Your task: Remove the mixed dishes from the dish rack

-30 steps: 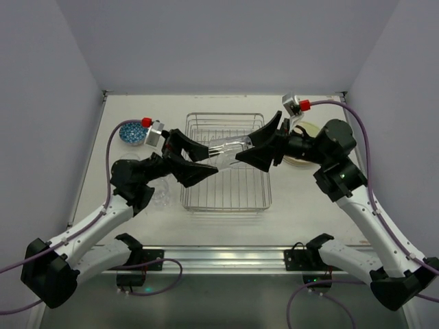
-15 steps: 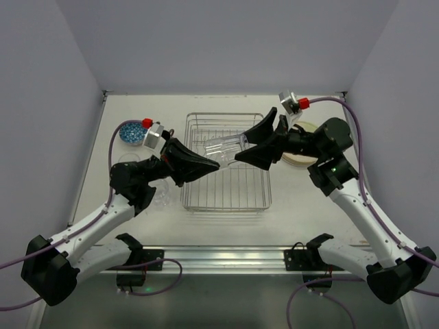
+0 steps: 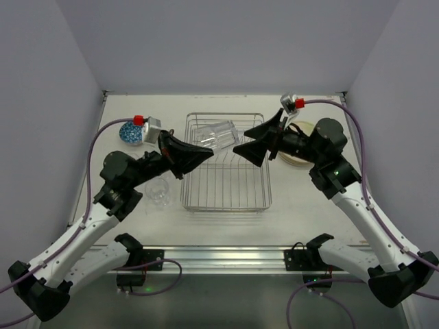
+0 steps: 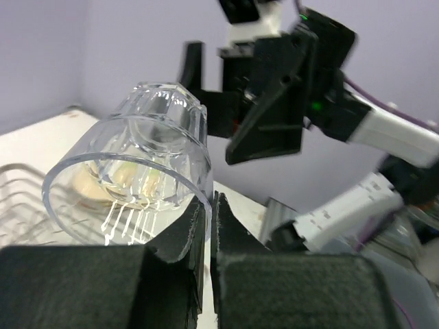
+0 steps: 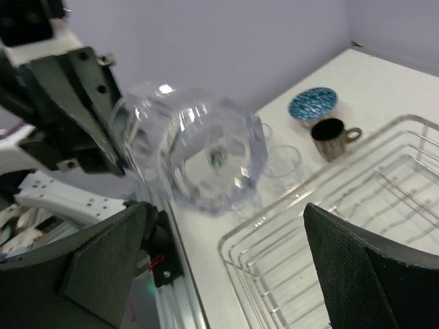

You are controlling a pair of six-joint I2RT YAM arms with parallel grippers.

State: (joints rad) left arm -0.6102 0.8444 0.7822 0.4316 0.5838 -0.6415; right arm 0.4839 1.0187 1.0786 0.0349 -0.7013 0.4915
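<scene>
While the left gripper (image 4: 209, 205) was clamped shut on the rim of a clear glass (image 4: 134, 154), that glass hung tilted in the air above the far part of the rack (image 3: 226, 186). The right gripper (image 3: 242, 142) stood wide open just beside it, its fingers (image 5: 103, 264) apart from the glass. Left of the rack sat a bowl (image 3: 128, 132), a mug (image 5: 333, 134) and other glasses (image 3: 159, 192); plates (image 3: 296, 162) lay to its right.
</scene>
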